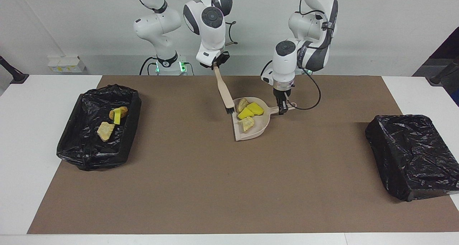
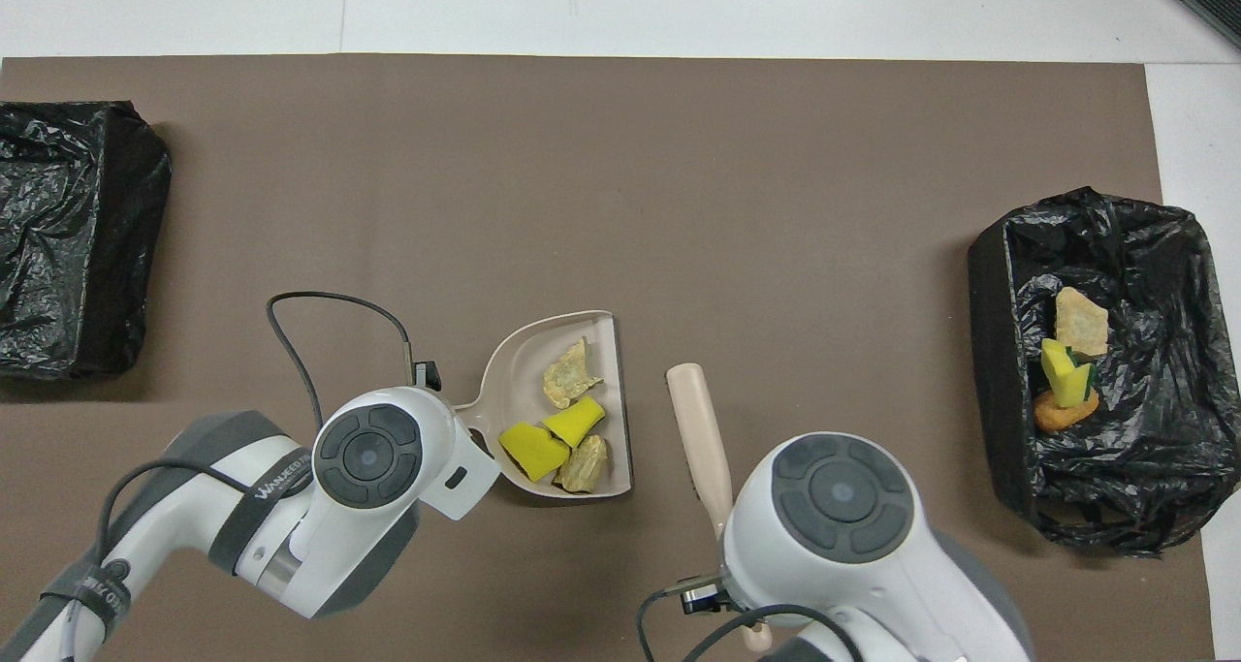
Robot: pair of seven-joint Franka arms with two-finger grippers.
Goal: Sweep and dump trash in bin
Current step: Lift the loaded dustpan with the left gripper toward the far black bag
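Note:
A beige dustpan [image 1: 256, 130] [image 2: 528, 366] lies on the brown mat close to the robots. In it sit two yellow sponge pieces [image 1: 255, 108] [image 2: 531, 449] and two pale beige lumps [image 1: 247, 123] [image 2: 570, 376] of trash. My left gripper [image 1: 282, 108] is shut on the dustpan's handle. My right gripper [image 1: 216, 63] is shut on the handle of a beige brush [image 1: 224, 90] [image 2: 700, 439], which hangs tilted, its dark bristles just outside the pan's open edge. In the overhead view both grippers are hidden under their wrists.
A black-lined bin [image 1: 131, 130] [image 2: 989, 352] at the right arm's end of the table holds three trash pieces [image 1: 105, 130] [image 2: 1066, 376]. A second black-lined bin [image 1: 412, 155] [image 2: 68, 236] stands at the left arm's end.

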